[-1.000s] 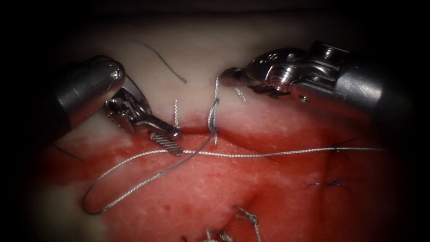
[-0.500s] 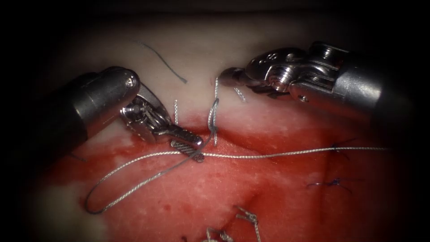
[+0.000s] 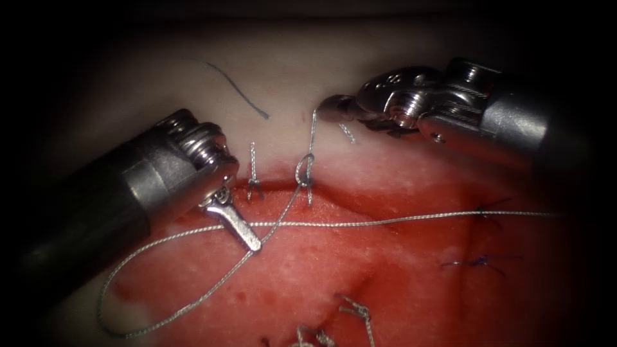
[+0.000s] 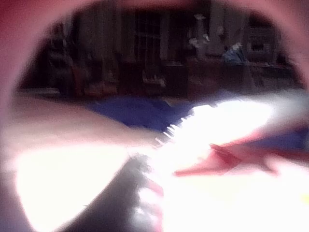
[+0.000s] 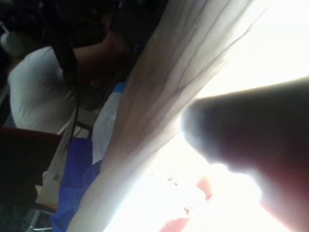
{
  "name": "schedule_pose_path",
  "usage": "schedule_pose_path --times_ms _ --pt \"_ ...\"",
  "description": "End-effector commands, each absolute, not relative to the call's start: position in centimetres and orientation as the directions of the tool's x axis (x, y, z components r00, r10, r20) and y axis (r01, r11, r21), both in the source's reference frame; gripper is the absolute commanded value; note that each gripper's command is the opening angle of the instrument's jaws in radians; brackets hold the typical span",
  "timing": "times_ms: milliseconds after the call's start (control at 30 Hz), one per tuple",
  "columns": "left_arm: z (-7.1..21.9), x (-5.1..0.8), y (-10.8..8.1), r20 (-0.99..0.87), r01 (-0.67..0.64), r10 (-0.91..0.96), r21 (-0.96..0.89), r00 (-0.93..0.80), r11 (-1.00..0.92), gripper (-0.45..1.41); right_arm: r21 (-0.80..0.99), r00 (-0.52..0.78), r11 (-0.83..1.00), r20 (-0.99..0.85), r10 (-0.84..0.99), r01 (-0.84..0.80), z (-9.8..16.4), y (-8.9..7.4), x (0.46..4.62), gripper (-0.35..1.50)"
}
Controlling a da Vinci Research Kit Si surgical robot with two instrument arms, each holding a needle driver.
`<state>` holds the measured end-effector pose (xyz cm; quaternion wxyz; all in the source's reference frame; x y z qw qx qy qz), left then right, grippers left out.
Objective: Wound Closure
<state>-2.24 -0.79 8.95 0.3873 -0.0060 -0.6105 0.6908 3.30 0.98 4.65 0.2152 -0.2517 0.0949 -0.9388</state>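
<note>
The right end effector, at about 1 o'clock, is closed on the thread end, which runs nearly straight down to a loop at the cut, likely to keep tension there. The left end effector, at about 8 o'clock, appears closed on the thread where two strands cross. The long strand lies mostly 3-to-9 across the tissue, curling round towards 7 o'clock. I can't pick out a needle.
</note>
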Motion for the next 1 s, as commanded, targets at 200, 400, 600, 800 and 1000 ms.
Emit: schedule_pose_path --times_ms 200,400,600,800,1000 --pt "8.72 -2.23 -1.12 0.492 -0.625 0.388 -0.562 -0.779 -0.542 -0.45 -0.264 -0.755 -0.891 0.474 -0.453 0.368 4.72 1.22 3.29 -0.35" --pt "8.64 -2.28 -1.21 0.457 -0.548 0.325 -0.538 -0.828 -0.64 -0.45 -0.233 -0.748 -0.891 0.483 -0.454 0.39 4.79 1.27 3.22 -0.35" --pt "8.54 -2.22 -1.2 0.435 -0.503 0.291 -0.528 -0.852 -0.685 -0.45 -0.201 -0.738 -0.886 0.493 -0.46 0.417 4.82 1.33 3.17 -0.35" --pt "8.44 -2.18 -1.19 0.414 -0.46 0.259 -0.52 -0.872 -0.72 -0.45 -0.182 -0.729 -0.881 0.503 -0.464 0.436 4.83 1.38 3.12 -0.35" --pt "8.41 -2.15 -1.2 0.408 -0.442 0.243 -0.515 -0.88 -0.734 -0.45 -0.166 -0.724 -0.876 0.505 -0.469 0.452 4.82 1.41 3.09 -0.35"
